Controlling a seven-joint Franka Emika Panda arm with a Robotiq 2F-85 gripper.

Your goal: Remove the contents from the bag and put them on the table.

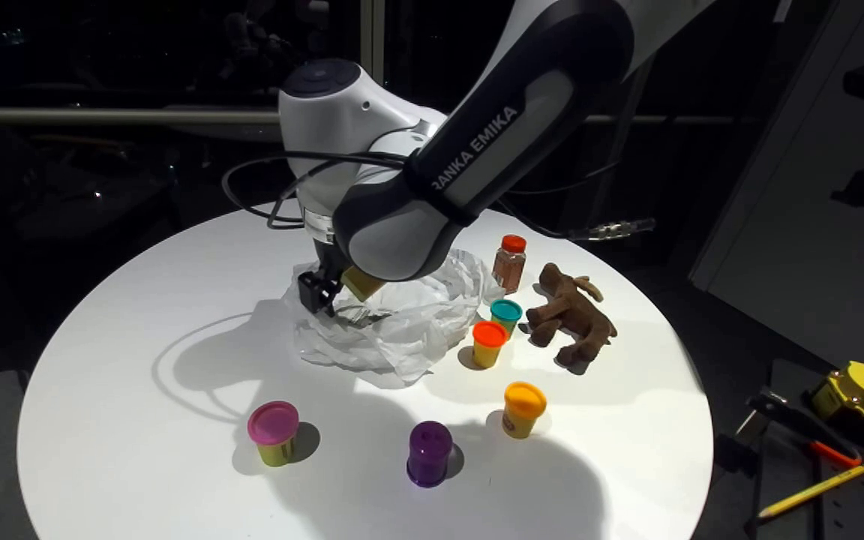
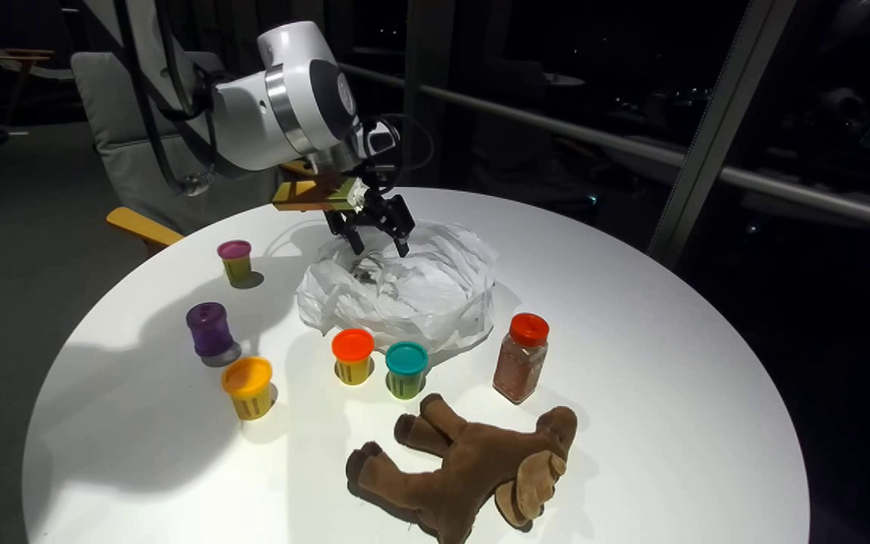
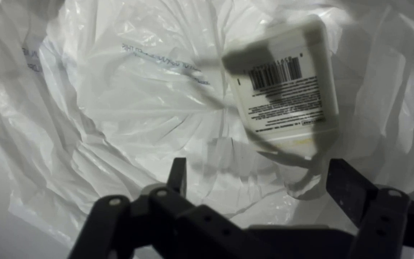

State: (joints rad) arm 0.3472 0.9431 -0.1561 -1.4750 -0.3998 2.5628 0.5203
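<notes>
My principal concern: closing here could catch loose folds of the bag (image 2: 458, 310) along with the white container (image 3: 286, 86), since thin, crumpled plastic surrounds it on every side. The bag would then probably rise with the load, and its edge could tip the orange cup (image 2: 353, 355) or the teal cup (image 2: 405, 370), both standing just beside it on the bench (image 2: 631, 378). An off-centre descent may also press one tip onto the container's clear end. The jaws stand wide apart, gripping nothing, over the bag's mouth in both exterior views. The container lies inside the bag, barcode up, ahead of the jaws in the wrist view and closer to the tip at that view's right; remotely, I cannot judge the height between them.
</notes>
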